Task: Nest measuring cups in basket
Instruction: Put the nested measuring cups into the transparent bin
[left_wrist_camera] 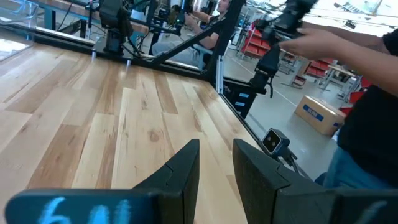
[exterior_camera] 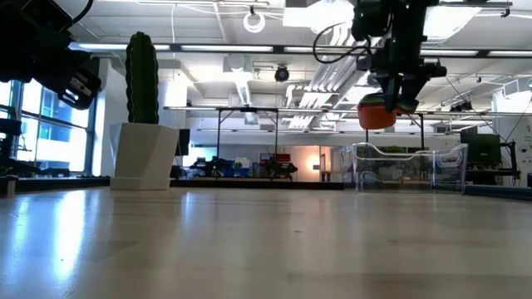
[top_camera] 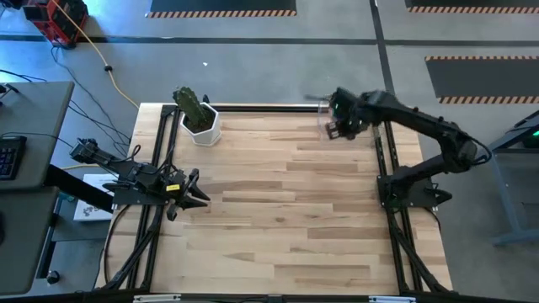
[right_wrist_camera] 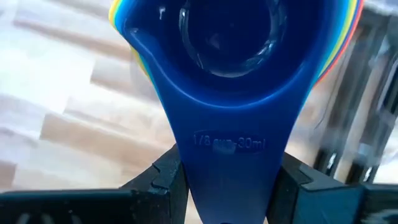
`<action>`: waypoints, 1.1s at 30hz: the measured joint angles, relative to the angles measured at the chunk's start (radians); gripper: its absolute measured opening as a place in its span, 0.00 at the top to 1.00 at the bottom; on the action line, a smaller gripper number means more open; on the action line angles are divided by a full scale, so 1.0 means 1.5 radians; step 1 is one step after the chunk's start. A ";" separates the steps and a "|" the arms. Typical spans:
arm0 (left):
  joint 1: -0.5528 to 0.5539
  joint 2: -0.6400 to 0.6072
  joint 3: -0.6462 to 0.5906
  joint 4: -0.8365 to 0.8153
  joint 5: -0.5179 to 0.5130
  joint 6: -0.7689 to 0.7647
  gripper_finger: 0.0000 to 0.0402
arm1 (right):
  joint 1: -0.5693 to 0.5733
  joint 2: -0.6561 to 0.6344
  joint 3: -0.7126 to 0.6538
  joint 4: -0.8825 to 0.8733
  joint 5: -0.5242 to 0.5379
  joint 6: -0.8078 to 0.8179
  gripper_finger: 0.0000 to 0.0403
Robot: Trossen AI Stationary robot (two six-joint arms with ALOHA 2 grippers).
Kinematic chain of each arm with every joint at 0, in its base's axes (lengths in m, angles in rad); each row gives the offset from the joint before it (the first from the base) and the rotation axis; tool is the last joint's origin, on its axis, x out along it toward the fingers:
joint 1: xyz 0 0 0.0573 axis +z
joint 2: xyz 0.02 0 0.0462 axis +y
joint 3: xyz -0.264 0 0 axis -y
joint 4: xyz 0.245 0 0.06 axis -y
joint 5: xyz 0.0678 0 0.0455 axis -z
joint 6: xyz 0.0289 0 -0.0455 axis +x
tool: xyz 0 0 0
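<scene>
Wooden planks make up the table [top_camera: 278, 210] seen from above. The right gripper [top_camera: 340, 128] is held over the far right corner, above the clear basket [top_camera: 323, 118], which is hard to make out there. A white pot with a cactus [top_camera: 199, 118] stands at the far left, well apart from it. The left gripper [top_camera: 192, 190] waits at the left edge.

From table height, the stacked measuring cups [exterior_camera: 379, 113] are seen hanging from the right gripper [exterior_camera: 397, 98], just above the basket [exterior_camera: 409, 166]. An orange-red cup is seen at the bottom of the stack. What lies in the basket cannot be told. The cactus pot [exterior_camera: 143, 154] stands far to the left.

In the left wrist view, the left gripper [left_wrist_camera: 215, 168] is seen with its fingers nearly together and nothing between them. A person's arm [left_wrist_camera: 348, 43] is seen beyond the table.

In the right wrist view, the blue cup [right_wrist_camera: 231, 74] is seen on top of the stack, with yellow and orange rims around it. Its handle is marked "1/8 cup 30ml", though the letters are faint. The handle is squeezed between the fingers of the right gripper [right_wrist_camera: 231, 186].
</scene>
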 joint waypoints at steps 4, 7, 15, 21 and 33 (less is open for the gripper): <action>0.000 0.000 0.000 0.000 0.000 0.000 0.78 | -0.090 0.006 0.000 0.033 -0.027 -0.114 0.67; 0.000 0.000 0.000 0.000 0.000 0.000 0.78 | -0.134 0.031 0.000 0.042 -0.047 -0.194 0.67; 0.000 0.000 0.000 0.000 0.000 0.000 0.78 | -0.177 0.122 0.000 0.069 -0.052 -0.326 0.67; 0.000 0.000 0.000 0.000 0.000 0.000 0.78 | -0.194 0.188 0.000 0.093 -0.057 -0.381 0.67; 0.000 0.000 0.000 0.000 0.000 0.000 0.78 | -0.212 0.256 0.000 0.102 -0.105 -0.419 0.66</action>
